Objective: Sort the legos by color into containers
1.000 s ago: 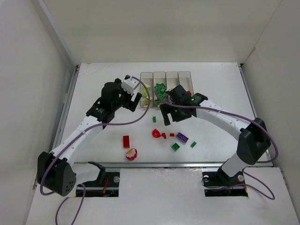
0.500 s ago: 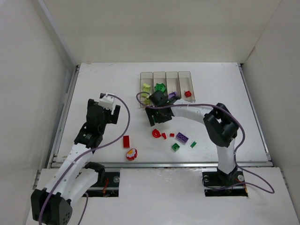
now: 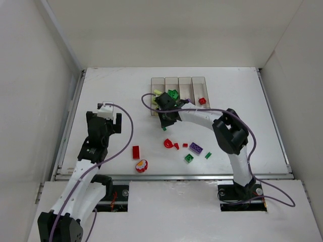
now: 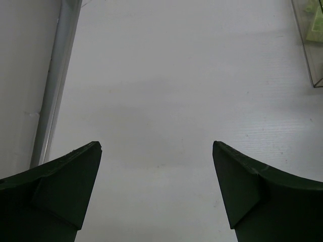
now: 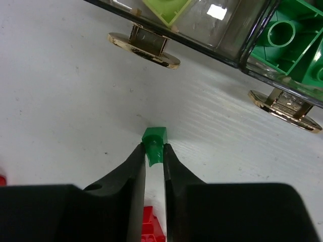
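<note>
**Ana:** On the table (image 3: 116, 91), just in front of the near end of the bins (image 3: 185, 78), what is the right gripper (image 5: 154, 154) doing?

**Ben:** Its two fingers are pinching a small green brick (image 5: 154, 137). The brick pokes out past the fingertips, low down by the table. A gold foot (image 5: 144, 43) of the bins sits just beyond it.

**Ana:** And the left gripper (image 4: 156, 146)?

**Ben:** It hangs over the left side of the table, well apart from the bins. Its fingers are spread wide and hold nothing.

**Ana:** What is in the bins?

**Ben:** There is a yellow-green piece (image 3: 157, 93) in the left bin. The next bin has green bricks (image 3: 173, 94). The right bin has a red piece (image 3: 202, 101). I cannot tell what is in the third bin.

**Ana:** What lies loose on the table?

**Ben:** Closer to the near edge there is a long red brick (image 3: 136, 152). Just beside it is a round red and yellow piece (image 3: 142, 165). To the right are a round red piece (image 3: 168, 143), a purple brick (image 3: 196, 148) and a green brick (image 3: 189, 158).
</note>
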Robot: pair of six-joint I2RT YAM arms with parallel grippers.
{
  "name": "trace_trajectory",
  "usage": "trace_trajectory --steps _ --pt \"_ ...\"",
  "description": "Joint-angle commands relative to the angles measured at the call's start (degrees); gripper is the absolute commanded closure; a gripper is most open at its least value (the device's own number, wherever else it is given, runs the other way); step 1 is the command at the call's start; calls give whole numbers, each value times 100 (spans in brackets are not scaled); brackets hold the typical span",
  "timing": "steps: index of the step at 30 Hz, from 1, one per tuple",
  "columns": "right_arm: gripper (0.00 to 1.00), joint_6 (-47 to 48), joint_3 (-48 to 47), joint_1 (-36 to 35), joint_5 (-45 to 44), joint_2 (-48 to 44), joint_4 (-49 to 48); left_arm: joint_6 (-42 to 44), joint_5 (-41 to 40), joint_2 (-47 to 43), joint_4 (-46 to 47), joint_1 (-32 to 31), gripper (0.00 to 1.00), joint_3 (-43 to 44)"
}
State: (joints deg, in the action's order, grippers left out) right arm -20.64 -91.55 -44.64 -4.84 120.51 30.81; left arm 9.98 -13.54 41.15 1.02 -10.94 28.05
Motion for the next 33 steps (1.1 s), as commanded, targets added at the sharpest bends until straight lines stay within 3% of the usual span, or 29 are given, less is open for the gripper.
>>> trace_trajectory --steps 1,3,6,11,13,14,16,22,27,30,33 --pt "79 78 84 8 -184 96 -22 -119 36 -133 338 57 10 -19" --pt "59 140 164 8 -184 -35 -74 -119 36 -133 338 109 10 -72" --pt "56 262 313 -44 -184 -89 -128 -119 36 -133 338 110 10 -72" --pt "64 315 261 -45 -131 -10 -189 -119 88 -133 338 110 10 -72" --pt "74 315 260 -45 -184 43 -189 -119 88 -133 338 110 10 -72" --pt "87 315 260 -45 -184 43 -189 -119 141 -133 338 110 10 -72" --pt "100 315 191 -97 -105 -18 -189 -119 141 -133 338 110 10 -125" --pt "100 448 -100 -168 175 -667 -267 -119 255 -133 338 110 10 -125" --pt "100 114 -134 298 336 -1424 -909 -119 387 -185 338 110 10 -125" --pt "100 -27 -607 622 -218 -1155 -456 -119 440 -186 338 110 10 -125" --pt "100 -159 -1388 1062 -106 -636 187 -119 440 -186 338 162 10 -125"
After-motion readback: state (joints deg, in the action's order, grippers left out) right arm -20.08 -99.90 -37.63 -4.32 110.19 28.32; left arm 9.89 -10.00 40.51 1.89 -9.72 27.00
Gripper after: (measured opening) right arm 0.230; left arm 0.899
